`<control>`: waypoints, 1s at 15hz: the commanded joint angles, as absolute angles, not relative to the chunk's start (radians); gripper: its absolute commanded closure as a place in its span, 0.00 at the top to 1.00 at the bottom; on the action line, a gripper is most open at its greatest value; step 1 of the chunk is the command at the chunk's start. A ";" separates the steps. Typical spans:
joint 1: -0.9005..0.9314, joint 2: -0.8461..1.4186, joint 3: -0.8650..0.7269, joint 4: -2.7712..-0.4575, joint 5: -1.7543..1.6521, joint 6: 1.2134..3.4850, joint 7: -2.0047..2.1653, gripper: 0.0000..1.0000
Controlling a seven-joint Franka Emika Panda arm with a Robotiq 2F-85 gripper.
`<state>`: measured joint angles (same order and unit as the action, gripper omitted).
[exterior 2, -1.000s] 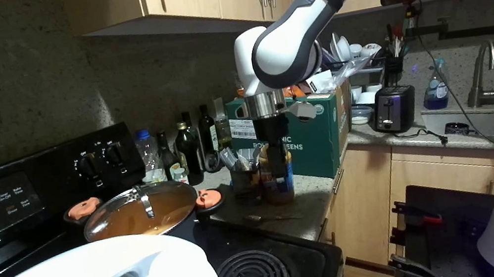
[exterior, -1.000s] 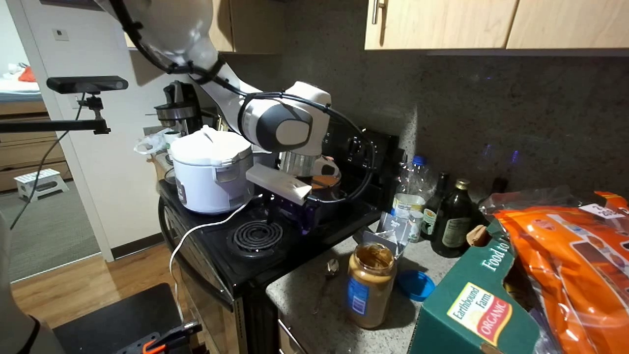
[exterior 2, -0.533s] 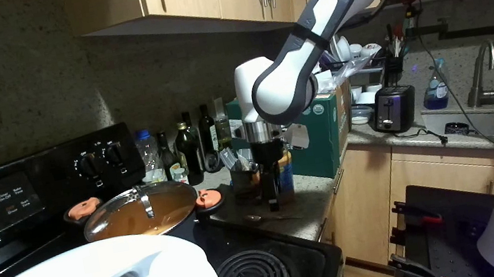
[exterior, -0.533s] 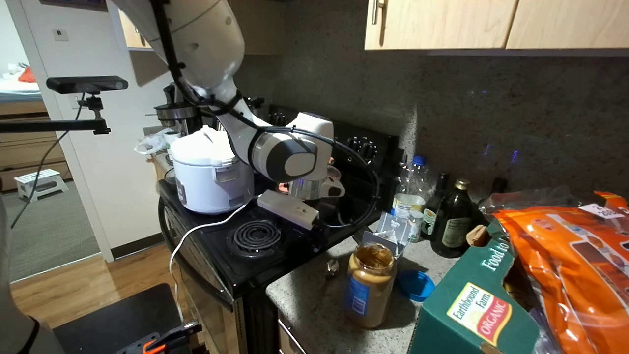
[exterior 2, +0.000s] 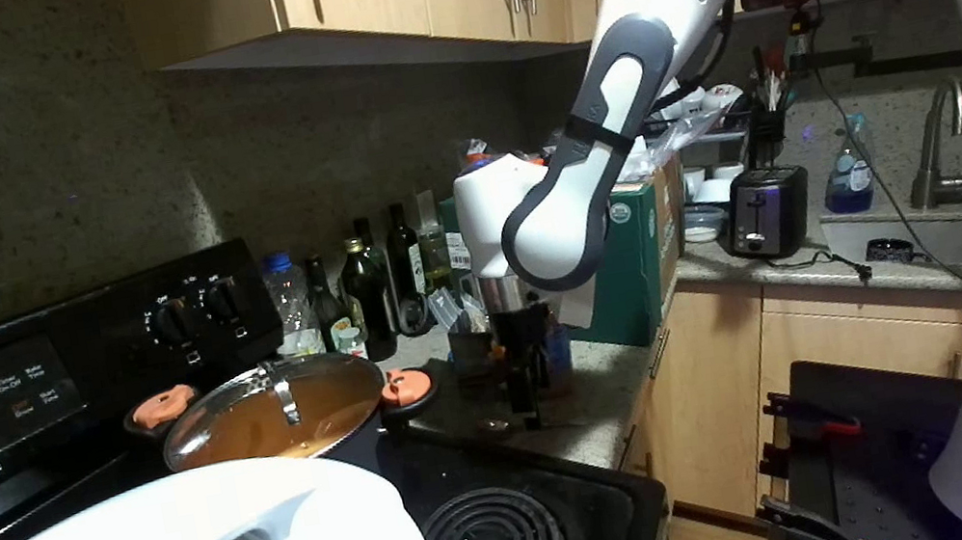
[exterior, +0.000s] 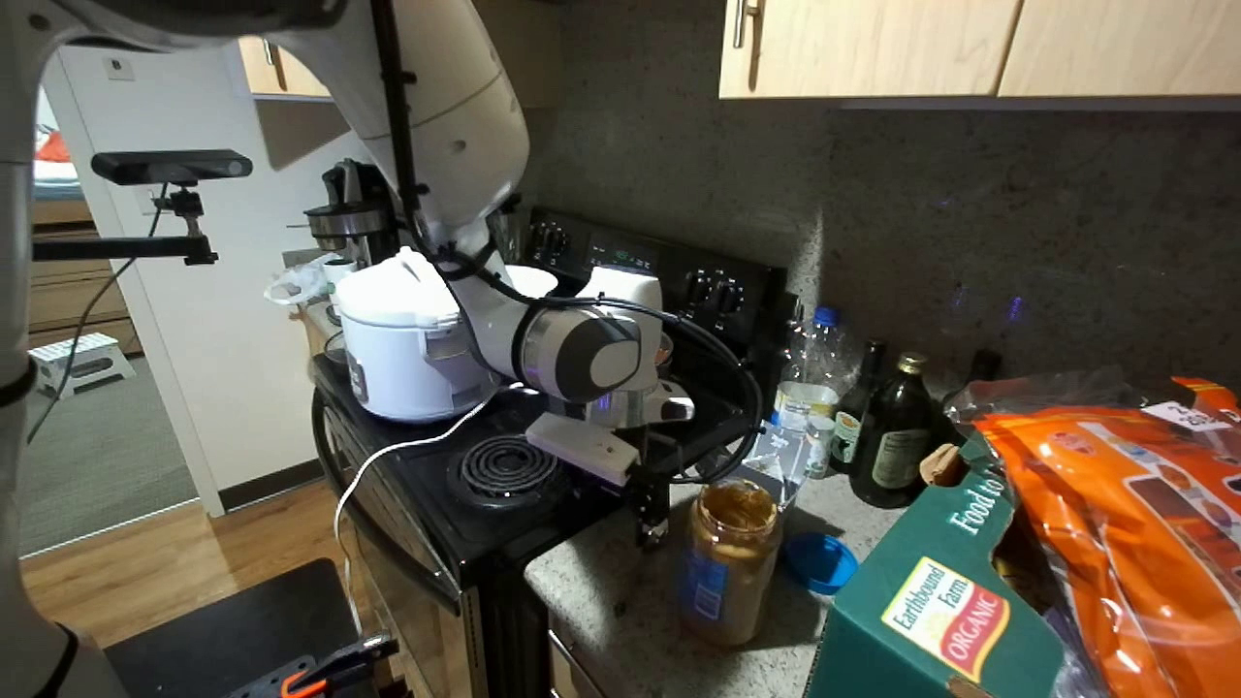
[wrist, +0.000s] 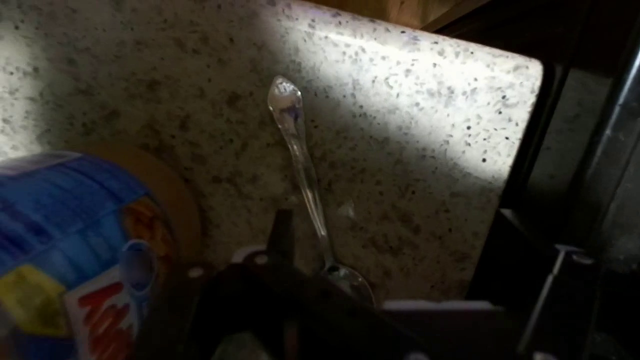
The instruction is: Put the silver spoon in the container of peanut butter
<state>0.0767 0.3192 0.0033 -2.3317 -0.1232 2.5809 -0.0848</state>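
The silver spoon [wrist: 307,180] lies on the speckled counter in the wrist view, its bowl partly hidden by dark gripper parts. The spoon's bowl also shows in an exterior view [exterior 2: 494,426]. The container of peanut butter [exterior: 729,582] is an uncapped clear jar with a blue label, standing upright beside the spoon. It also shows at the left of the wrist view [wrist: 75,215] and behind the gripper in an exterior view [exterior 2: 560,354]. My gripper [wrist: 395,215] is open and points down low over the spoon, its fingers apart with the spoon's neck between them. It also shows in both exterior views [exterior: 652,523] [exterior 2: 530,404].
A blue lid [exterior: 820,562] lies beside the jar. A green carton box [exterior: 931,601], dark bottles [exterior: 894,436] and a small holder of utensils [exterior 2: 474,359] stand close by. The black stove [exterior: 504,514] with a white cooker [exterior: 417,339] borders the counter.
The arm has come down steadily. The gripper moved from above the stove and jar region to low over the spoon. Spoon and jar have not visibly moved.
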 commanded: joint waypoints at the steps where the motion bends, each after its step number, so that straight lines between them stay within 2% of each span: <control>1: 0.090 0.335 -0.023 -2.313 -0.188 2.596 -0.002 1.00; 15: 0.182 0.342 -0.090 -2.298 -0.393 2.536 0.267 1.00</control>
<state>0.1434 0.3479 -0.0579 -2.3128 -0.3353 2.5772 0.1905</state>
